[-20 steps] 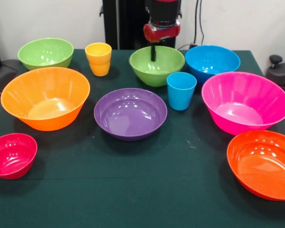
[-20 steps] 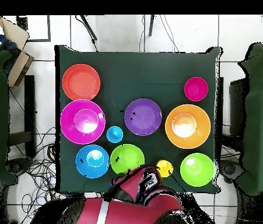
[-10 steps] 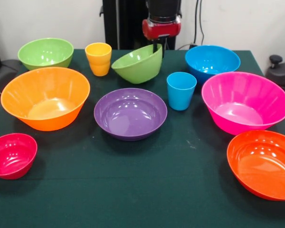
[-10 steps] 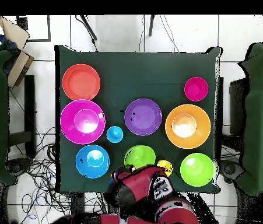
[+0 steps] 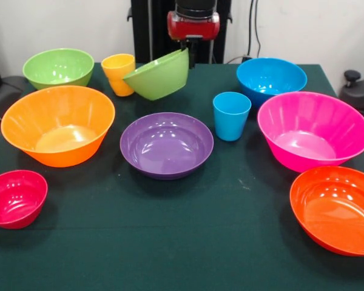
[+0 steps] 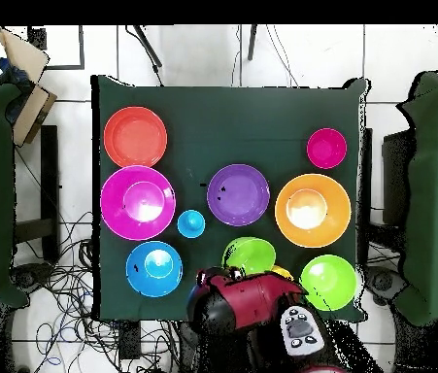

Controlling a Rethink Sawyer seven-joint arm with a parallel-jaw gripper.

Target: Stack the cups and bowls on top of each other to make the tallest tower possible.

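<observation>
Here the gripper [image 5: 192, 53] is clamped on the rim of a green bowl [image 5: 159, 76], which hangs tilted above the bench [image 5: 188, 242] with its opening turned up and sideways. Its lower edge overlaps the yellow-orange cup [image 5: 118, 73], which leans just beside it; whether they touch cannot be told. Another green bowl [image 5: 58, 66] sits at the corner past the cup, with the large orange bowl [image 5: 57, 124] nearer the camera. The purple bowl [image 5: 167, 144] lies below the lifted one, the light blue cup [image 5: 232, 115] beside it. The blue bowl [image 5: 271, 79], pink bowl [image 5: 313, 129], red-orange bowl [image 5: 337, 208] and small crimson bowl [image 5: 14, 197] stand apart, unstacked.
</observation>
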